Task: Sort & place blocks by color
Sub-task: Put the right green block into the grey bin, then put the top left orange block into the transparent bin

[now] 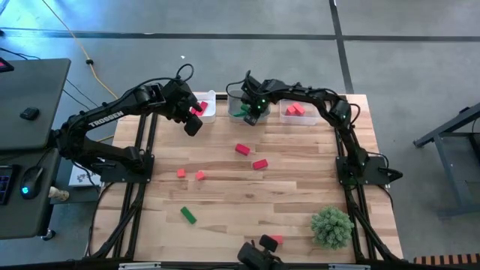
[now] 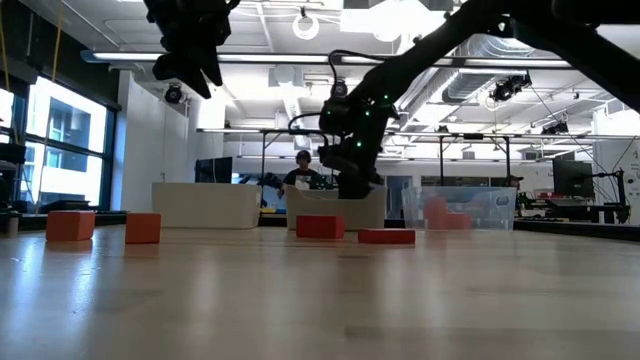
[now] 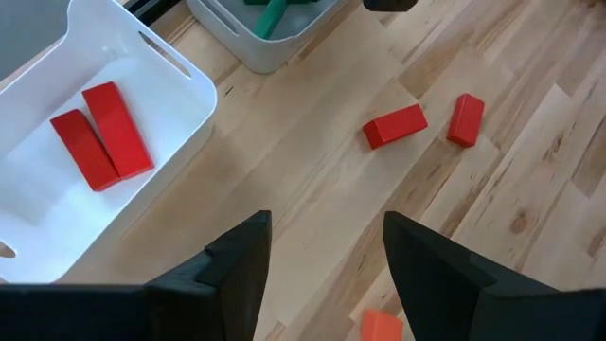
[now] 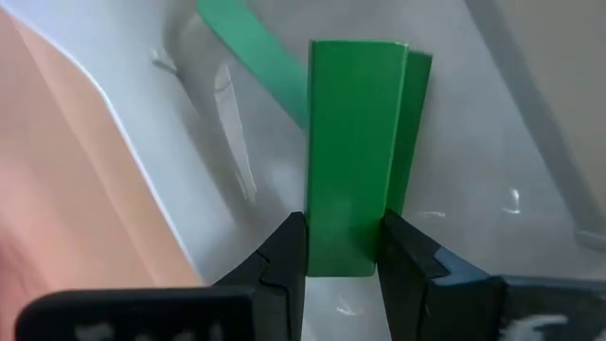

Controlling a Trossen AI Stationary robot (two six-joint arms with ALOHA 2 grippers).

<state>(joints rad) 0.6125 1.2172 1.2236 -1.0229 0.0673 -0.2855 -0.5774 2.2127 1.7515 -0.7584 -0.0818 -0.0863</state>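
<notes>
While the right gripper [image 4: 343, 248] is reaching down inside the middle bin [image 1: 238, 99], its fingers are clamping an upright green bar [image 4: 355, 152], with a second green piece [image 4: 251, 52] leaning behind it against the bin wall. The left gripper [image 1: 195, 118] is hovering with fingers spread and empty just in front of the white bin [image 3: 180, 76], which is holding two red bars [image 3: 99, 134] side by side. Open wood is stretching from the middle bin toward the near table edge, broken only by two red blocks [image 1: 250, 156] a little in front of that bin, two small coral cubes [image 1: 190, 175] farther forward on the left gripper's side, and a lone green block [image 1: 187, 215] beyond those. One red block [image 1: 277, 240] at the near edge is partly hidden behind a dark camera mount [image 1: 255, 253]. An artificial plant [image 1: 331, 226] is sitting near that edge too. The third bin [image 1: 298, 111], beside the middle one, is carrying red pieces. In the low view, a person [image 2: 302, 175] is showing dimly far behind the table.
</notes>
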